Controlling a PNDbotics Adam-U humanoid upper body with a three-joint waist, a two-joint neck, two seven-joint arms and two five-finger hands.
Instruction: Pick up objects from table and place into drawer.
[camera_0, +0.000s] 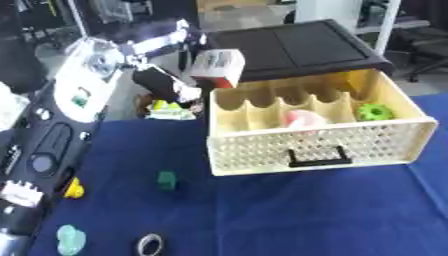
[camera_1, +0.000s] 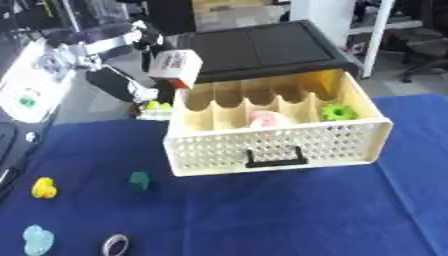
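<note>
My left hand (camera_0: 164, 45) reaches in from the upper left and is shut on a white and red box (camera_0: 217, 68), fingers above and thumb below. It holds the box in the air over the back left corner of the open cream drawer (camera_0: 367, 145). Inside the drawer lie a pink and white thing (camera_0: 304, 119) and a green knobbly thing (camera_0: 374, 112). On the blue cloth lie a dark green block (camera_0: 166, 180), a yellow thing (camera_0: 74, 189), a pale teal thing (camera_0: 70, 239) and a silver ring (camera_0: 150, 244). My right hand shows in neither view.
The drawer sticks out from under a black-topped cabinet (camera_0: 289, 47). A green and yellow thing (camera_0: 167, 108) sits just left of the drawer, behind the cloth's far edge. My left arm (camera_0: 52, 130) runs along the left side. Blue cloth (camera_0: 289, 215) spreads in front of the drawer.
</note>
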